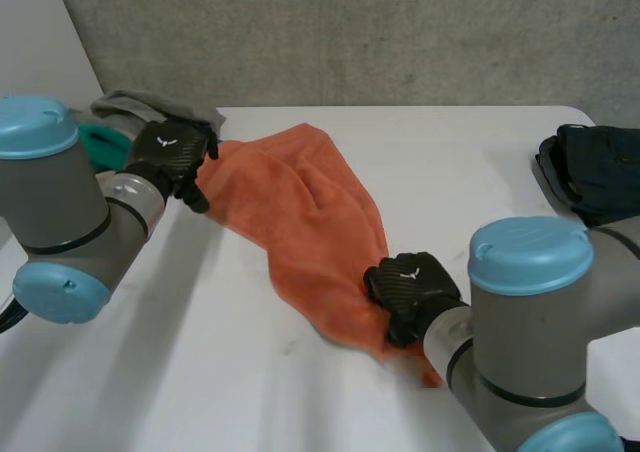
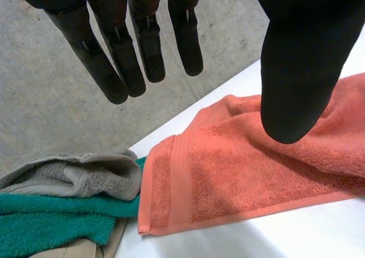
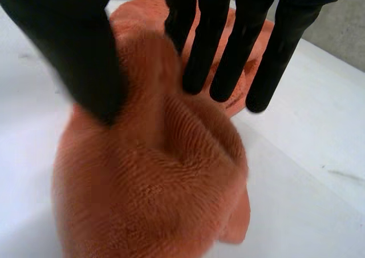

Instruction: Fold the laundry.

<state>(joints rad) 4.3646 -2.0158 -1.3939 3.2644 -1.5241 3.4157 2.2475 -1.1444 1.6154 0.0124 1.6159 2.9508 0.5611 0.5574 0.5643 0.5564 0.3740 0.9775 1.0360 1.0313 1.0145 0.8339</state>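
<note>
An orange towel [image 1: 310, 212] lies crumpled across the white table [image 1: 200, 352], running from the far left toward the near right. My left hand [image 1: 170, 152] hovers over its far left corner, fingers [image 2: 142, 47] straight and thumb apart, with nothing held; the towel's hemmed corner [image 2: 165, 184] lies flat under it. My right hand [image 1: 410, 287] is at the towel's near end. Its fingers [image 3: 222, 47] and thumb press down on either side of a raised bunch of orange towel [image 3: 154, 184], pinching it.
A grey towel [image 1: 150, 107] and a green towel [image 1: 100, 142] are piled at the table's far left edge, just beyond the left hand. A dark garment [image 1: 595, 172] lies at the far right. A concrete wall stands behind the table.
</note>
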